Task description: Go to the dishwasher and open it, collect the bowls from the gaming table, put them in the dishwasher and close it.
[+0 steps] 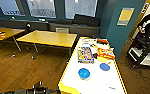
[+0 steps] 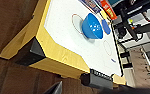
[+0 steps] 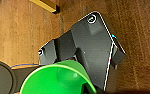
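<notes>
At eleven o'clock my left gripper [image 1: 38, 86] hangs low; I cannot tell whether it is spread. My right wrist camera shows a green bowl [image 3: 57, 78] close against my right gripper; whether it is pinched I cannot tell. Ahead at one o'clock, the blue bowl [image 1: 84, 73] sits upright on the white counter [image 1: 73, 83], a flat blue disc [image 1: 104, 66] beyond. I judge collecting is under way; reaching the blue bowl's rim seems to come next.
</notes>
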`<state>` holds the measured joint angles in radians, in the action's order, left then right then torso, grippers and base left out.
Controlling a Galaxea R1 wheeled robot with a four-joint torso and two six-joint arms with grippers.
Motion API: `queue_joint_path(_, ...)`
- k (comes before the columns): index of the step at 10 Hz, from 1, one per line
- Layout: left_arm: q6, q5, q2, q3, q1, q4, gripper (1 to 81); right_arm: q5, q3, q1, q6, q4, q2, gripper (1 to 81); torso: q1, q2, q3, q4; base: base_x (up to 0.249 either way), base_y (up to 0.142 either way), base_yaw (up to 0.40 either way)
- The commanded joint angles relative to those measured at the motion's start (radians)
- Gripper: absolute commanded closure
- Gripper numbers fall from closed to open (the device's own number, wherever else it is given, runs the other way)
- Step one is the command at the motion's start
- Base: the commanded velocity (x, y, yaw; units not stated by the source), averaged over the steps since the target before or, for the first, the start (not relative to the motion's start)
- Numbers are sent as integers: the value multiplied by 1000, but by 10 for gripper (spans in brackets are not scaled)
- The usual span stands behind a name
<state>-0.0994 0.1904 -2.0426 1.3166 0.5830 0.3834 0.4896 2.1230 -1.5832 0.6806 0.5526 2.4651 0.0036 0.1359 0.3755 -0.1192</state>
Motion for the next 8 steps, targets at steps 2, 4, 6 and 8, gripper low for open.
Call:
queue_joint_path(2,-195,199,-64,229,-243,11,10,-59,-2,36,-1,24,-35,811,0,0,0,0,0,0,0)
queue_joint_path(4,-198,257,-134,318,-291,-35,10,-74,-2,47,-1,24,-32,811,0,0,0,0,0,0,0)
queue_joint_path(6,-200,300,-199,388,-324,-58,10,-92,-6,56,-1,24,-30,811,0,0,0,0,0,0,0)
queue_joint_path(8,-201,310,-266,398,-340,-123,10,-97,-2,61,-1,26,-30,811,1,0,0,0,0,0,0)
